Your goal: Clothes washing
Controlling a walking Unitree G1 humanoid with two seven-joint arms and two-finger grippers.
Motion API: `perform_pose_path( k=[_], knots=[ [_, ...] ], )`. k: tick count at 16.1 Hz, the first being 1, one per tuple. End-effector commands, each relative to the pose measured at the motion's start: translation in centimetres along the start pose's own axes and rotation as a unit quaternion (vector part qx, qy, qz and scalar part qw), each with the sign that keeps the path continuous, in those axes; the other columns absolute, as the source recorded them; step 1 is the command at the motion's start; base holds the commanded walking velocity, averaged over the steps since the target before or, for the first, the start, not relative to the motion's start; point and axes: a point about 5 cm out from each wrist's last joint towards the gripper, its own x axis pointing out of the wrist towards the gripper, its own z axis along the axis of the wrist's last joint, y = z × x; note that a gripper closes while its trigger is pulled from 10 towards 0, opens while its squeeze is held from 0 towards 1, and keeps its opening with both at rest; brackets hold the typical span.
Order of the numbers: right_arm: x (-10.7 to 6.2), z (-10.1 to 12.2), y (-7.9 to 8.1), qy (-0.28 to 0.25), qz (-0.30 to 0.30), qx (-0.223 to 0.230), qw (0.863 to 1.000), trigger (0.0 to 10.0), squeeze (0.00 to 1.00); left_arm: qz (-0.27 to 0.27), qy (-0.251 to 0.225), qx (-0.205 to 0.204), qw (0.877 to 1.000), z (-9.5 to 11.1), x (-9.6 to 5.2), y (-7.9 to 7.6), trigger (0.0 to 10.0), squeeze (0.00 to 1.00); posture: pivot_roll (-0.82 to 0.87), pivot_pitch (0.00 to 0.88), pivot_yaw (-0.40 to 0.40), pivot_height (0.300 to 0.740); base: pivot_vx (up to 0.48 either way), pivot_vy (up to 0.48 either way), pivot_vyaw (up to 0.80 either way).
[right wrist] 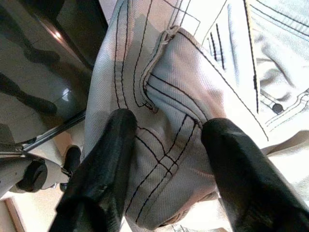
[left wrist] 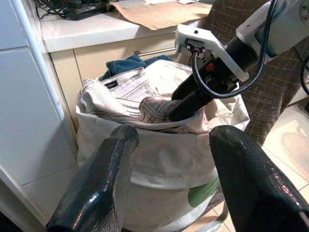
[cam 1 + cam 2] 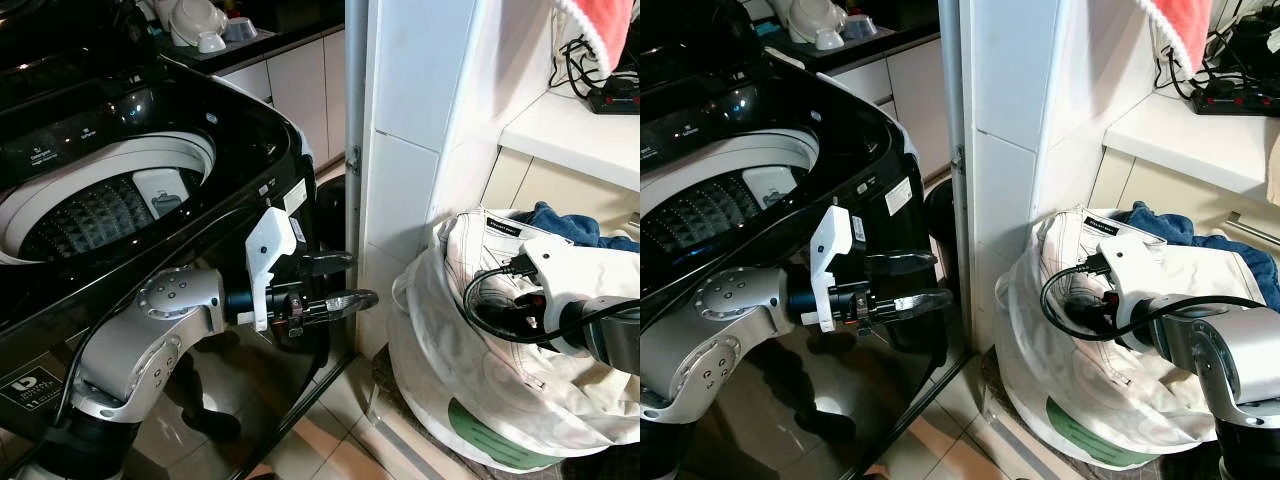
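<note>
**Right gripper in the laundry bag, washer open beside it**

The right gripper (image 2: pixel 186 104) reaches down into the white laundry bag (image 3: pixel 480 400) that stands on a cloth-covered chair beside the tiled wall (image 3: pixel 410 150). In the right wrist view its two black fingers (image 1: pixel 104 169) are spread apart, and a fold of the white jeans (image 1: pixel 188 145) with dark stitching lies between them. The fingers touch the cloth on both sides but are not pressed together — the gripper is open around the fold. The jeans lie on top of the bag, and a blue garment (image 3: pixel 565 225) sits behind them, against the far rim.

The left gripper (image 3: pixel 335 282) is held in the air in front of the washing machine (image 3: pixel 150 200), between the machine and the bag, and points toward the bag. Its fingers (image 2: pixel 96 188) are apart, with nothing between them — open and empty.

The washing machine is black and top-loading, on the robot's left. Its lid is up and the drum (image 3: pixel 95 215) is visible inside. A white shelf (image 3: pixel 575 130) is above the bag, with black cables (image 3: pixel 590 70) on it and a red cloth (image 3: pixel 600 30) hanging over it. Behind the machine, some white dishes (image 3: pixel 195 25) stand on a dark counter.
</note>
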Motion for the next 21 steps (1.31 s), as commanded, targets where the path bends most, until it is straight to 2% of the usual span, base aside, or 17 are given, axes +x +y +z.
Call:
perform_pose_path(
  k=[1, 8, 17, 18, 21],
  knots=[
    [0.1, -0.2, -0.1, 0.004, -0.004, 0.005, 1.000, 0.0, 0.00, -0.003, -0.001, -0.001, 1.000, 0.2, -0.1, -0.2, 10.0, 0.00, -0.10, 0.000, 0.097, 0.740, 0.000, 0.000, 0.00],
    [0.0, -0.7, -0.5, 0.013, -0.013, 0.005, 1.000, 0.0, 0.00, -0.005, 0.007, -0.003, 1.000, 0.1, 0.0, -0.3, 10.0, 0.00, -0.10, 0.000, 0.100, 0.740, 0.000, 0.000, 0.00],
    [-0.2, 0.0, -0.4, -0.012, 0.000, 0.010, 1.000, 0.0, 0.00, -0.001, 0.008, -0.010, 1.000, -0.2, 0.0, -0.2, 10.0, 0.00, -0.11, 0.000, 0.101, 0.740, 0.000, 0.000, 0.00],
    [-0.4, 0.1, -0.5, -0.018, 0.002, 0.012, 1.000, 0.0, 0.00, 0.000, 0.007, -0.011, 1.000, -0.1, 0.0, -0.2, 10.0, 0.00, -0.11, 0.000, 0.104, 0.740, 0.000, 0.000, 0.00],
    [-2.3, 2.4, -0.7, -0.095, 0.048, 0.042, 0.993, 0.0, 0.00, 0.014, -0.006, -0.005, 1.000, 0.1, 0.0, 0.1, 10.0, 0.00, -0.11, 0.000, 0.113, 0.740, 0.000, 0.000, 0.00]
  ],
)
